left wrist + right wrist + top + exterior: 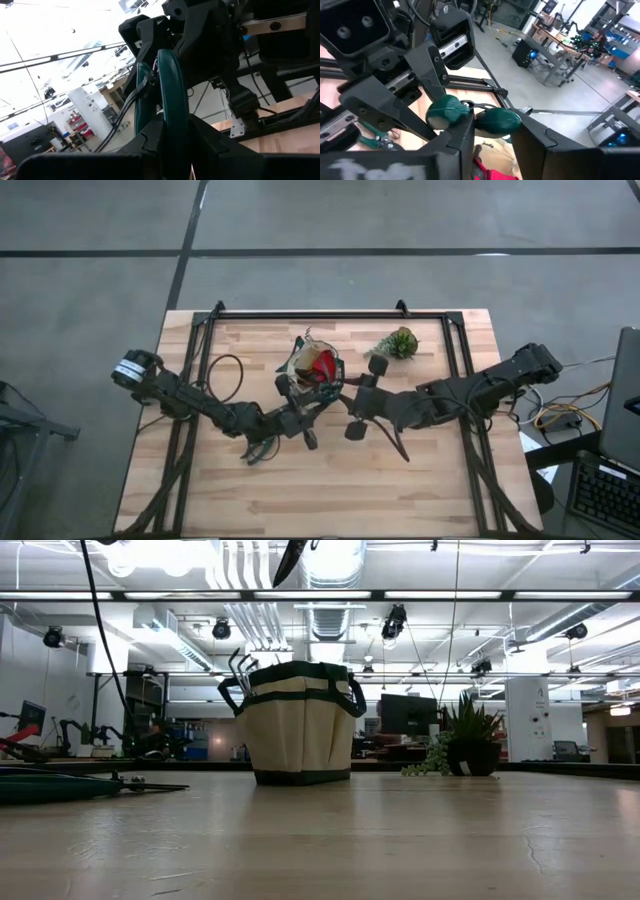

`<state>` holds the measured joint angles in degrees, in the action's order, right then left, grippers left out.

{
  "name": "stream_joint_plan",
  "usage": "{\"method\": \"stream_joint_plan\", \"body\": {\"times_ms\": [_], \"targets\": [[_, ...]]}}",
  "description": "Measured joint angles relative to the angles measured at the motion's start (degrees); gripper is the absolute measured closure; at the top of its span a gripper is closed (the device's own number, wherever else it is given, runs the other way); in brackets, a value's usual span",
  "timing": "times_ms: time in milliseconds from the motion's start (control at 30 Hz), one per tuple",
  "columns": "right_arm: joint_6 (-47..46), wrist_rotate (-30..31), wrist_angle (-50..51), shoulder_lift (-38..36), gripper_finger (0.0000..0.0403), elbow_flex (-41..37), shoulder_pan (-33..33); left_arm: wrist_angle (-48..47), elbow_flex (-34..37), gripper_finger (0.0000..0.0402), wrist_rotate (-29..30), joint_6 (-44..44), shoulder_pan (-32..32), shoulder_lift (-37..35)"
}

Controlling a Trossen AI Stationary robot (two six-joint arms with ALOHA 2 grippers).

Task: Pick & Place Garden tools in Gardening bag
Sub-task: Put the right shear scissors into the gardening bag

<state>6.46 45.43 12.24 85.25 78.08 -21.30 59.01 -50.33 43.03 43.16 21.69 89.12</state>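
The tan gardening bag (315,370) with green trim stands at mid-table on its flat base (300,776). A red piece (322,364) lies inside it, and dark tool handles (238,665) stick out of its top. My left gripper (175,125) and my right gripper (492,132) meet high above the bag's near side. Both are shut on one pair of green-handled shears (170,95). A second pair of shears (262,450) lies flat on the table near the left arm. My left gripper pinches the shears' two green handles (172,117) between its two fingers, which lie across them. The handles run on away from the fingers toward the right gripper. The shears are lifted clear of the table. My right gripper has the rounded free ends of the two green handles (497,121) between its two fingers. It comes from the table's right side, over the bag's opening. The left gripper's fingers (434,67) reach the same handles from the other side.
A small green plant (398,342) stands at the far right of the bag, and it also shows in the low view (465,740). A black frame rail (320,315) runs along the far edge. There is bare wood along the near edge (320,500).
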Motion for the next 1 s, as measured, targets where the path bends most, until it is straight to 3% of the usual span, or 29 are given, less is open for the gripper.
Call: {"method": "stream_joint_plan", "body": {"times_ms": [300,700,867,1000], "targets": [[1.1,-4.0,-1.2,0.0,0.0360,0.0,0.0,-0.7,0.0,0.0335,-0.4,-0.8,0.0,0.0],[1.1,-3.9,-0.8,0.0,0.0366,-0.1,0.2,-2.2,0.0,0.0332,-0.9,-4.5,0.0,0.0],[1.2,-3.3,-0.3,0.0,0.0366,-0.1,0.2,-2.0,0.0,0.0303,-0.7,-5.9,0.0,0.0],[-0.2,-1.5,1.6,0.0,0.0367,-0.1,0.3,-2.4,0.0,0.0259,2.7,-7.0,0.2,0.0]]}}
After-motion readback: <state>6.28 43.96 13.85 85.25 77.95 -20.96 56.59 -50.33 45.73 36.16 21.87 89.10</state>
